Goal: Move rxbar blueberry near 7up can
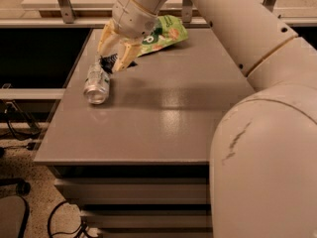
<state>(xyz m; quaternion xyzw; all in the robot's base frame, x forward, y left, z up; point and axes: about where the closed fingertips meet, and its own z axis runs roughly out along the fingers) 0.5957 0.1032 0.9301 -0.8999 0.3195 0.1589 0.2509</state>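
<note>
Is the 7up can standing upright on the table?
No, the 7up can lies on its side near the left edge of the table, with the hand just beyond its far end.

Gripper: the beige two-finger gripper [109, 62] is low over the far left part of the table, and it is letting go of the bar.
Bar: the small flat dark blue snack bar wrapper [107, 60] sits between the fingers, right by the can's far end. I cannot tell if they touch.
Can: the silver metal drink can [96, 80] lies on its side near the left edge.
Bag: the shiny green chip bag [162, 32] lies at the back, behind the gripper.
Table: the flat grey table [158, 128] holds the can and the bag.
Arm: the big white robot arm [257, 83] reaches in from the right.
</note>
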